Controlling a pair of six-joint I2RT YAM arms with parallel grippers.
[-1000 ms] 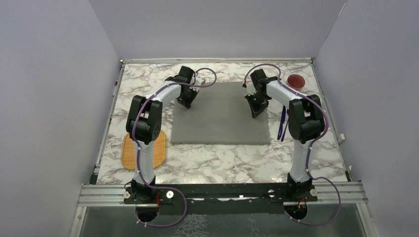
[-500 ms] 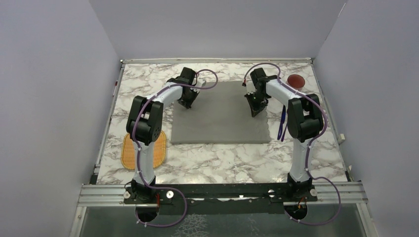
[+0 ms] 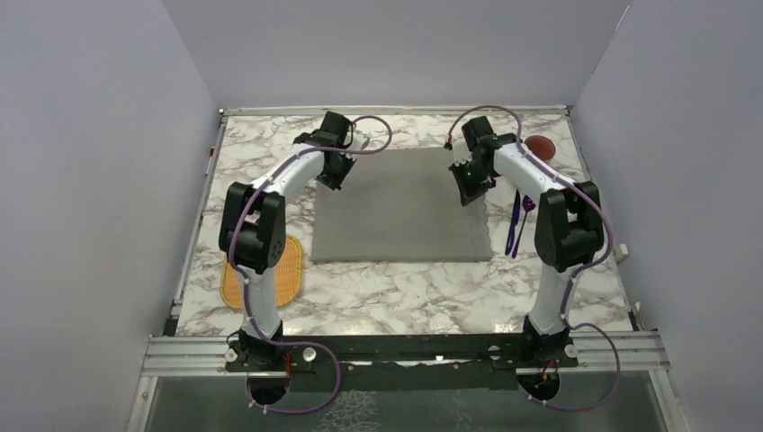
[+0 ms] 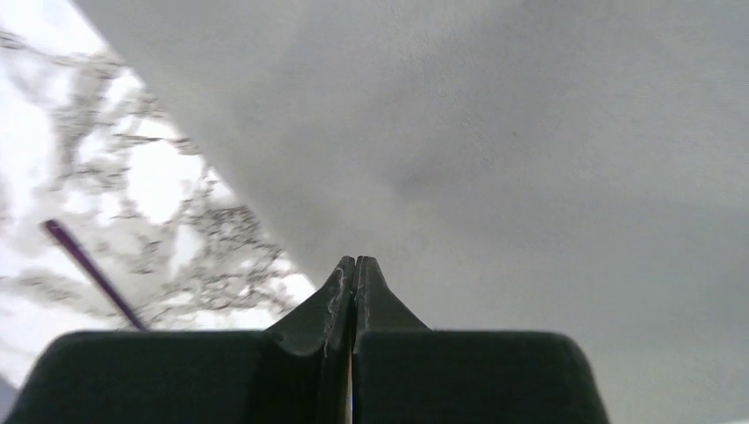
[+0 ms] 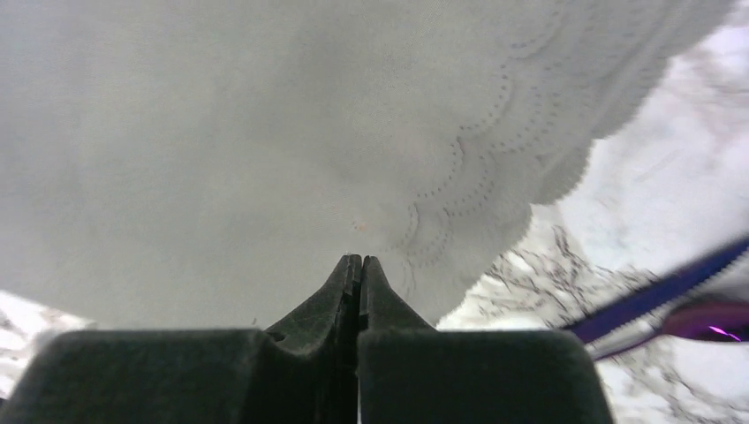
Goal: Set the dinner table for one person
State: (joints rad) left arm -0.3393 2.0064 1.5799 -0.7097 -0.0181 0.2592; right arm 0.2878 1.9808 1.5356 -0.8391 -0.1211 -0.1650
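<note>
The dinner table (image 3: 396,288) is white-and-grey marble. A grey scalloped placemat (image 3: 400,211) lies flat at its middle. My left gripper (image 3: 334,182) is over the mat's far left corner. In the left wrist view, my left gripper (image 4: 355,262) is shut with nothing between the fingers, above the mat (image 4: 530,132) near its edge. My right gripper (image 3: 466,197) is over the mat's far right edge. In the right wrist view, my right gripper (image 5: 360,261) is shut and empty above the mat's scalloped border (image 5: 495,150).
A red cup (image 3: 539,146) stands at the far right. Purple cutlery (image 3: 515,220) lies on the marble right of the mat and also shows in the right wrist view (image 5: 671,287). An orange woven oval (image 3: 261,274) lies at the near left.
Both arms have swung their elbows outward and both grippers have shifted slightly toward the far side. The placemat has not moved. Both grippers stay shut.
</note>
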